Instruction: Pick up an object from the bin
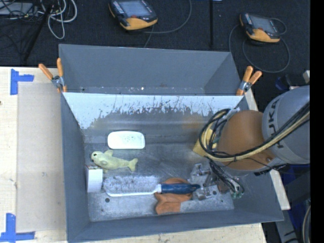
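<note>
The arm [292, 128] comes in from 3 o'clock and bends steeply down into the bin [152, 75]. Its smooth orange cover [243, 135], looped with black and yellow cables [211, 135], hangs over the floor's right side. Below it the metal gripper [205, 184] sits low at about 4 o'clock, right at the tip of a brush's glossy blue handle [177, 188]. Whether it is open or closed on the handle I cannot tell.

The brush [131, 185] lies flat along the 6 o'clock wall, its white bristled head pointing toward 9 o'clock. It lies across a soft-looking, lumpy orange-brown object [169, 202]. At 8 o'clock a small white cylinder [94, 180] stands just beside the bristles. A pale yellow-green rubbery fish [112, 161] lies at 9 o'clock, and a smooth white rounded bar [125, 140] at 10 o'clock.
</note>
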